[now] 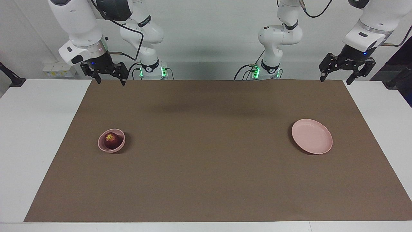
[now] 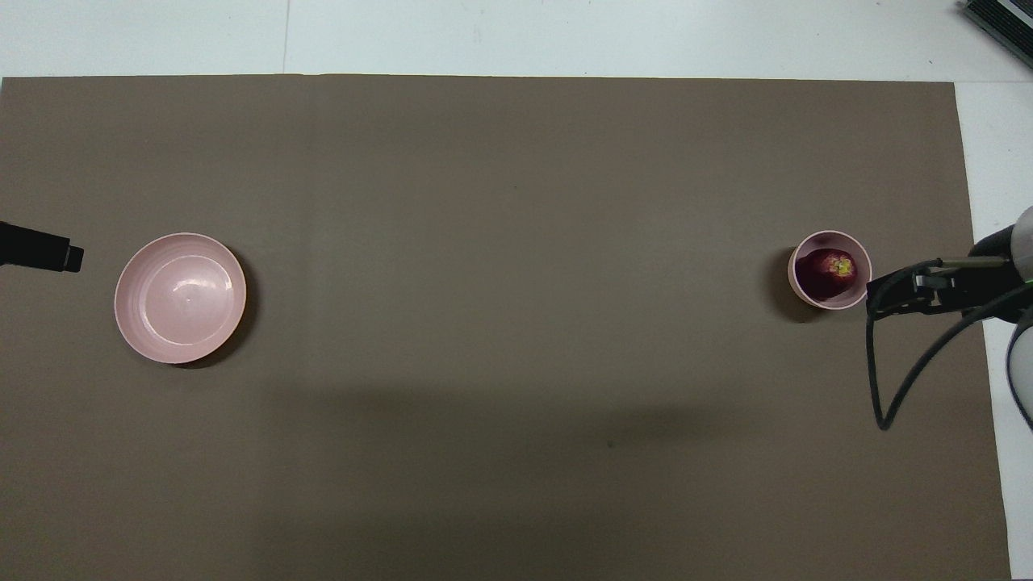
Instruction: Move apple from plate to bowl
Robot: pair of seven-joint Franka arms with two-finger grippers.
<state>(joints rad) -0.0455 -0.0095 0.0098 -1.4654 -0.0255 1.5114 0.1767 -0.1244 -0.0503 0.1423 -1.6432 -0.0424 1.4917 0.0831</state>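
A brown mat lies flat across most of the white counter, leaving bare white strips at both ends and along the edge farthest from the robots. On the wall at the robots' end, a white power strip sits toward the right arm's end of the counter. A black bar pokes in over the mat at the left arm's end. A dark ribbed object shows at one corner.
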